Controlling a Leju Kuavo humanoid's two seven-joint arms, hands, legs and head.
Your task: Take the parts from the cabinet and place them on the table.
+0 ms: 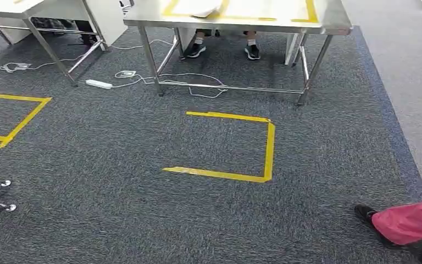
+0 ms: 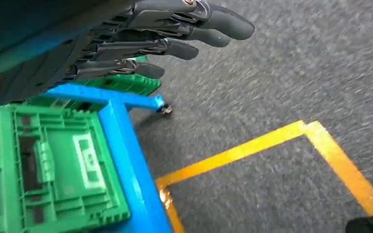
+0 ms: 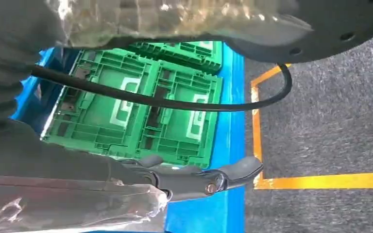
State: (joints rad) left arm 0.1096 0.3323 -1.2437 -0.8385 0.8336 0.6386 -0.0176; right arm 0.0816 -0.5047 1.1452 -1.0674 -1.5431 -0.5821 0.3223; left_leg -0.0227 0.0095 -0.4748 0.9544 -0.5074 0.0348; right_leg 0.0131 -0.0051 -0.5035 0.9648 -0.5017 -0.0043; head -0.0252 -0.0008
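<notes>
The steel table (image 1: 338, 22) stands ahead at the far side of the carpet, with yellow tape marking a frame on its top. In the right wrist view my right hand (image 3: 194, 177) is wrapped in clear plastic (image 3: 73, 208) and holds nothing, and one dark finger (image 3: 240, 169) sticks out past the wrap. In the left wrist view my left hand (image 2: 165, 36) hangs with fingers stretched out and nothing in them. Both hands hang over green crates (image 3: 141, 104) on a blue cart (image 2: 131, 160).
A yellow tape square (image 1: 236, 146) marks the carpet before the table, another (image 1: 11, 115) lies at the left. A power strip (image 1: 99, 84) and cables lie by the table legs. A person's shoes (image 1: 222, 50) show under the table; a pink-trousered leg (image 1: 409, 223) stands at the lower right.
</notes>
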